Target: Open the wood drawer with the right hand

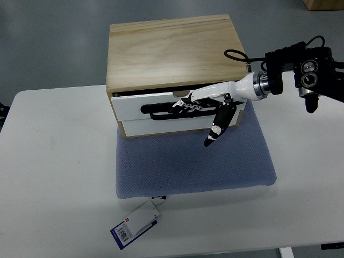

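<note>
While its thumb hangs free, the right hand (200,105) seemingly hooks the wood drawer (161,109).

No legible print on tag (135,224)

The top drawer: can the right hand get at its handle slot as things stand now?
Probably yes. The right hand already lies across the top drawer front, fingers at the dark handle slot, and nothing blocks it.

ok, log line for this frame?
right hand: fingers in top drawer handle slot | drawer: slightly out | left: not in view
</note>
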